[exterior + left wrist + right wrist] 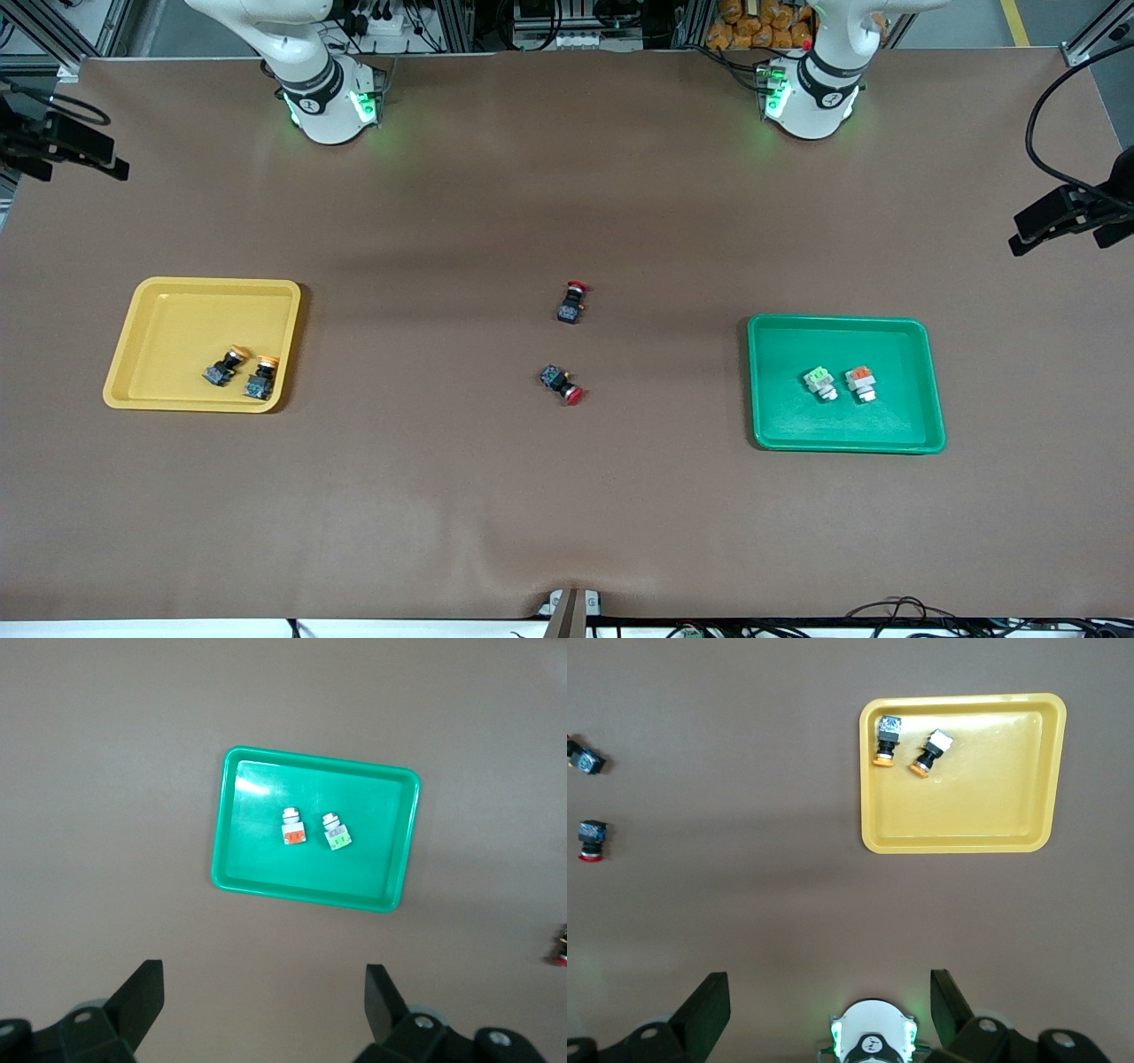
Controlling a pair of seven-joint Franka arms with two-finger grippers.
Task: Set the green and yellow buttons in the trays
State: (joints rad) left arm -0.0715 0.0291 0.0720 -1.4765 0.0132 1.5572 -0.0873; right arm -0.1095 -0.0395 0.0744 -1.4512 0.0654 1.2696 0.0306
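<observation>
Apparently the sorting is finished, judging from how things lie: all four wanted buttons sit in trays and only the two red ones are left out, as they should be.

The yellow tray lies toward the right arm's end of the table. In it, close to the corner nearest the front camera, lie two yellow buttons, both tipped on their sides and just beside each other.

The green tray lies toward the left arm's end, well apart from the yellow tray. It holds two pale buttons, one green-topped and one orange-topped, near each other but apart, around the tray's middle.

Between the two trays, on the bare table, lie the red buttons, one nearer the front camera than the other, both on their sides.

The left gripper hangs high over the table beside the green tray, fingers spread wide and holding nothing. The right gripper hangs high over the table beside the yellow tray, likewise wide and empty. Both arms are moving; nothing looks left to do.
</observation>
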